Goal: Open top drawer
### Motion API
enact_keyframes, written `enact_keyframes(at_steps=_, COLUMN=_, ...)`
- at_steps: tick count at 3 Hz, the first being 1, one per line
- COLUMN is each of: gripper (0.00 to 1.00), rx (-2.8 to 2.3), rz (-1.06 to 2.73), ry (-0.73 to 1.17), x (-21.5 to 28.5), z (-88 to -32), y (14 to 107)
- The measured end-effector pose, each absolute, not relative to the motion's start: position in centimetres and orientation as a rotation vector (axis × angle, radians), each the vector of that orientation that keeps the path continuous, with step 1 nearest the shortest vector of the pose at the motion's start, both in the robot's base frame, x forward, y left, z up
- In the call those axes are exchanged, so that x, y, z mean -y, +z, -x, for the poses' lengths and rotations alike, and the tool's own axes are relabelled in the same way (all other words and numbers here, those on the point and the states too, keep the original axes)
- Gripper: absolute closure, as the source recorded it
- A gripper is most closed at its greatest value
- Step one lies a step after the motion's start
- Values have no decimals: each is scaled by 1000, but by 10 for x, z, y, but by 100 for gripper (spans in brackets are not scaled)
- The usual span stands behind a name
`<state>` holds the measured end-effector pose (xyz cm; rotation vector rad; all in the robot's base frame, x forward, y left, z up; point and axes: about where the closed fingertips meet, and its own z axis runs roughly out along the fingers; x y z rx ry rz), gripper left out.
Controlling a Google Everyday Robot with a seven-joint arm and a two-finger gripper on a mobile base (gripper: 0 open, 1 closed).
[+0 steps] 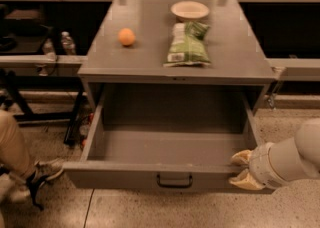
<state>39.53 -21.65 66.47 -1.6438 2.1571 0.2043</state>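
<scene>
The top drawer (125, 177) of a grey metal cabinet is pulled far out, showing a deep, plain grey interior (170, 144) with nothing in it. Its small black handle (174, 180) sits at the centre of the front panel. My gripper (241, 170), with yellowish fingers (242, 157), is at the right end of the drawer's front edge, one finger above the rim and one below by the front. The white arm (290, 159) comes in from the right. The lower drawers are hidden under the open one.
On the cabinet top (145, 59) lie an orange (126, 36), a green snack bag (188, 44) and a white bowl (190, 9). A person's leg and shoe (30, 174) are at the lower left. Water bottles (67, 43) stand on a shelf at left.
</scene>
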Motion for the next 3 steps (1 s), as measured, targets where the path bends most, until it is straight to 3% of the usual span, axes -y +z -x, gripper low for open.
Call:
enact_keyframes(at_steps=1, gripper=100, rx=-2157, rz=1644, ry=204, x=216, z=-395, y=665)
enact_keyframes(at_steps=2, gripper=84, rx=-2204, rz=1593, ry=214, x=217, z=-358, y=675)
enact_keyframes(at_steps=3, gripper=61, rx=-2216, rz=1580, ry=217, x=218, z=-349, y=678)
